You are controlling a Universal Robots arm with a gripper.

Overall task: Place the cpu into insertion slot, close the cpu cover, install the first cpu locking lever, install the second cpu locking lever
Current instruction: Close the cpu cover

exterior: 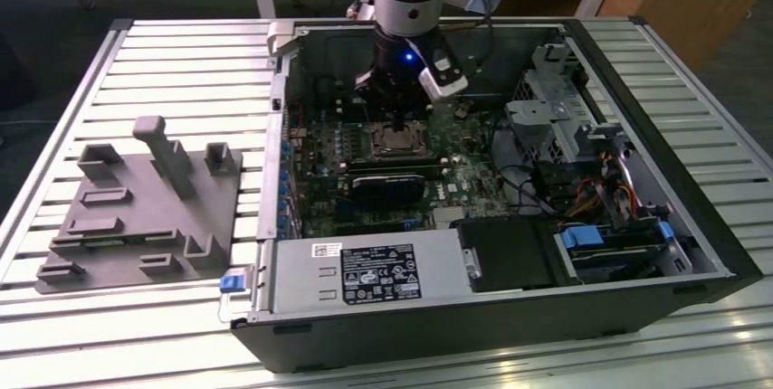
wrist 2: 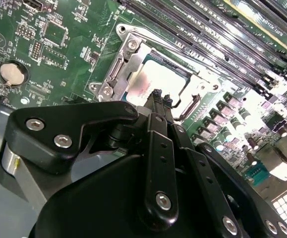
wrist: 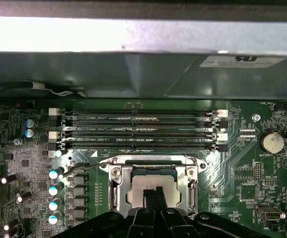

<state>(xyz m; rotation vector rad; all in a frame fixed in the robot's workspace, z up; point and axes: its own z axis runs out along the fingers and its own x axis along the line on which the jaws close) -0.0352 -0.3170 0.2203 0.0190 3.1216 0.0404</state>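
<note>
Hovering claw (wrist: pixel 156 192) just above the cpu (wrist: pixel 138 191) centre

Exterior view: elevated, distant, down onto table (exterior: pixel 72 72) and computer case (exterior: pixel 508 312); insertion slot (exterior: pixel 396 142) 10 o'clock of case centre. Both wrist views: close, sharing that slot.

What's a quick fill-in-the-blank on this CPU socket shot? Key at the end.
1. The cpu cover is ___ (open/closed) over the cpu.
2. The gripper, poised over the cpu, holds ___.
3. The motherboard is coloured ___.
4. The grey fixture lies toward the exterior view's ___ of the computer case.
Missing words: closed; nothing; green; left.
</note>
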